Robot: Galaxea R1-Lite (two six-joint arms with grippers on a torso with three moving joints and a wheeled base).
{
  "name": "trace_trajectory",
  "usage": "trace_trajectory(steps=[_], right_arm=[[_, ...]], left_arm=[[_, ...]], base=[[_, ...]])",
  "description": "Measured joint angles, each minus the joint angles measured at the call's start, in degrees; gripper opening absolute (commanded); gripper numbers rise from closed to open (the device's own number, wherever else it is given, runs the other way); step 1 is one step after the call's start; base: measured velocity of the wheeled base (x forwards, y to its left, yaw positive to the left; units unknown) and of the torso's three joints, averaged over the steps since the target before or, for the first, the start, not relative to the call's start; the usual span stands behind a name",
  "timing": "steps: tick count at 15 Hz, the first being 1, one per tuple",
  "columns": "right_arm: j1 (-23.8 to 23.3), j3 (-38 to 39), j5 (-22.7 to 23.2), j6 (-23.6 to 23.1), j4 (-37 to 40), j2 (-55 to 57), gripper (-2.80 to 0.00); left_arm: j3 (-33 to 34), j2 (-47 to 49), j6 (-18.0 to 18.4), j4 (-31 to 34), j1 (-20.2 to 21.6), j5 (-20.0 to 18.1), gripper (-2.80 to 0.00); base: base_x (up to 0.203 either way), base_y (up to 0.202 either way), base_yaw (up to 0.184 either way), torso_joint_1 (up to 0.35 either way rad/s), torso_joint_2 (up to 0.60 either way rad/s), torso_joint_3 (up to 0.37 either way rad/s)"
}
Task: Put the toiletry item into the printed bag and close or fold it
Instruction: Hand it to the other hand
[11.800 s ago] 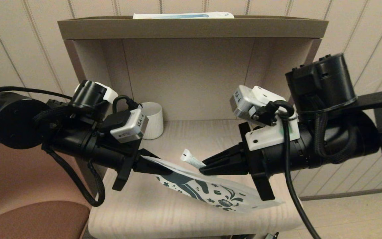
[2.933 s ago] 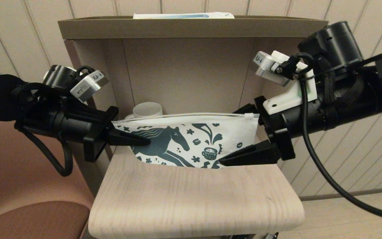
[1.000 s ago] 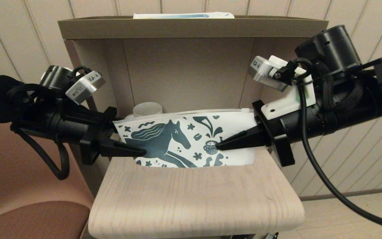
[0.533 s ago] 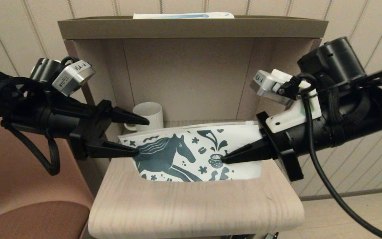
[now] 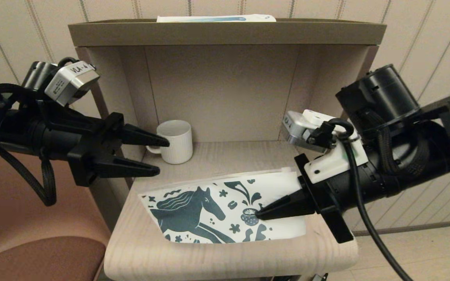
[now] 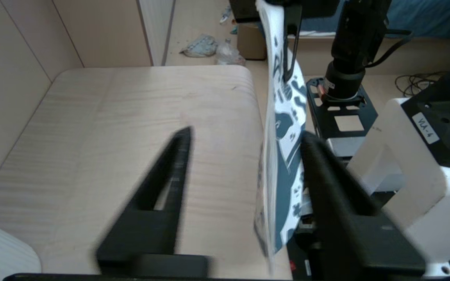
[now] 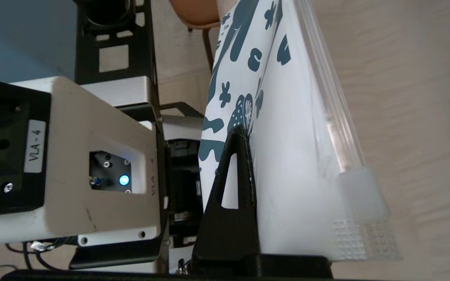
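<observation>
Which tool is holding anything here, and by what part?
The right tool is shut on the printed bag, pinching its right end below the zip strip. The left tool is open, holding nothing.

A white printed bag (image 5: 225,208) carries a dark teal horse, leaves and doodles. A white ribbed mug (image 5: 175,141) stands on a pale wood-grain shelf (image 5: 229,257) under a brown top board (image 5: 225,33). Both claws are black. The wall behind is cream with thin stripes.
</observation>
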Motion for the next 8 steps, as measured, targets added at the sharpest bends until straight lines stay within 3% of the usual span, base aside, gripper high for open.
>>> trace_trajectory(steps=[5, 8], right_arm=[[2.5, -3.1, -3.2, 0.9, 0.6, 0.9, -2.80], [5.4, -7.9, -6.3, 1.0, 5.3, 2.6, -2.80]], left_arm=[[0.3, 0.0, 0.1, -0.1, 0.2, -0.9, -2.80], [-0.6, 0.2, -0.2, 0.0, 0.2, -1.0, -2.80]], base=[[0.000, 0.000, 0.000, 0.000, 0.00, 0.000], [0.000, 0.000, 0.000, 0.000, 0.00, 0.000]])
